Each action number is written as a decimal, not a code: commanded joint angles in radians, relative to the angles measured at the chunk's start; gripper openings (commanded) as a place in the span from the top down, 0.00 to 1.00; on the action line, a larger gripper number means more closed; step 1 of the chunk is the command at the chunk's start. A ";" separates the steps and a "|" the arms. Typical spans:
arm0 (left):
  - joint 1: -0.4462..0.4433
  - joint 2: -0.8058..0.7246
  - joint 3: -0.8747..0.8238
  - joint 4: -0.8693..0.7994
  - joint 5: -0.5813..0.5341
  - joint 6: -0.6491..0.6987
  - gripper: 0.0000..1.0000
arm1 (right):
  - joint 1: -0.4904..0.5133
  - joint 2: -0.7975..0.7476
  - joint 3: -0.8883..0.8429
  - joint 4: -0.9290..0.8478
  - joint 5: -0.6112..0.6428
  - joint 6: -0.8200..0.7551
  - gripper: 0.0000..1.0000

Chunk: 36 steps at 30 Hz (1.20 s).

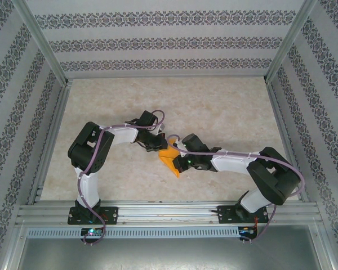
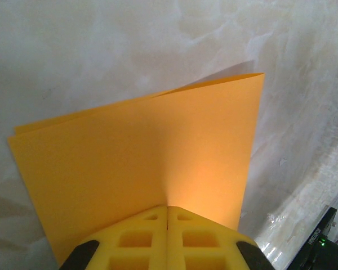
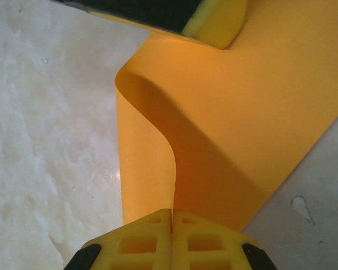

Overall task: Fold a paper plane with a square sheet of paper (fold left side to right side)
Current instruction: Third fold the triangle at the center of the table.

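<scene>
Square sheet of paper (image 1: pixel 169 160): bright orange, bent over on itself in loose curl, two layers showing. Location: mid-bench (image 1: pixel 214 107), nearer near edge than far, between my two grippers.
My left gripper (image 2: pixel 167 209): jaws together, clamped on sheet's edge; both layers fan out beyond fingertips.
My right gripper (image 3: pixel 172 214): jaws together, pinching curled flap of same sheet.
Left finger pad (image 3: pixel 214 25): yellow, at sheet's opposite edge, seen from right wrist.
</scene>
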 commanded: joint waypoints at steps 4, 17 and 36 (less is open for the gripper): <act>-0.012 0.039 -0.015 -0.069 -0.064 0.023 0.96 | -0.012 0.025 0.037 -0.027 -0.003 0.005 1.00; -0.012 0.040 -0.015 -0.069 -0.068 0.023 0.96 | -0.027 0.039 0.049 -0.035 0.010 0.001 1.00; -0.012 0.040 -0.014 -0.069 -0.069 0.023 0.95 | -0.034 0.042 0.055 -0.047 0.031 -0.005 1.00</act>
